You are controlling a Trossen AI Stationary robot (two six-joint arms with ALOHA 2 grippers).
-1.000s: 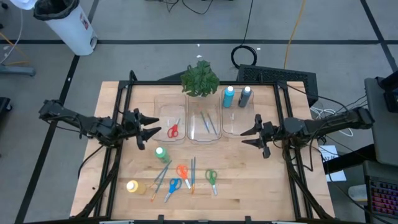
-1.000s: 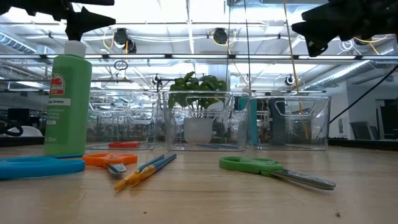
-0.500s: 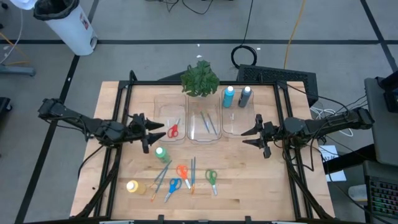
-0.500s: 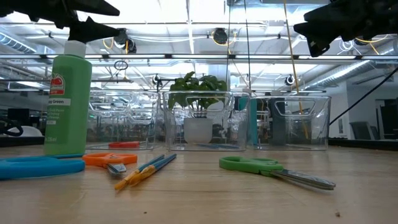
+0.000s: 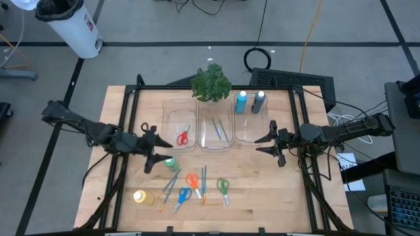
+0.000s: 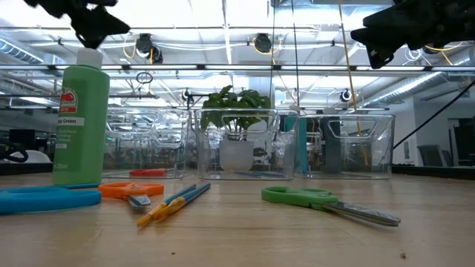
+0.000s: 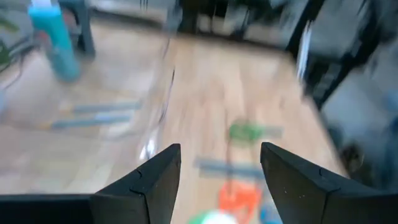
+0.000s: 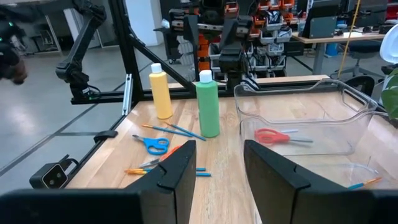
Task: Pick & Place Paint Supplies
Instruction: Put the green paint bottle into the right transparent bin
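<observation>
At the left of the table, the left gripper is being held just above the green paint bottle, its fingers standing apart with nothing between them; in the low view its dark tips are being seen right over the bottle's white cap. The green bottle is standing upright on the wooden table. The yellow paint bottle is standing nearer the front left corner, well apart from the gripper.

In front of the green bottle a loose cluster is lying flat: thin brushes, blue-handled scissors, orange-handled scissors and green-handled scissors. Behind them three clear bins are lined up side by side. Red-handled scissors are lying in the left bin, two brushes are lying in the middle bin, and the right bin is being shown beside them. A leafy plant is standing behind the bins, with a light blue bottle and a dark blue bottle upright at the back edge of the right bin; whether they stand inside it cannot be told.

At the right, the right gripper is being held in the air just beside the right bin, its fingers parted and nothing being gripped.
</observation>
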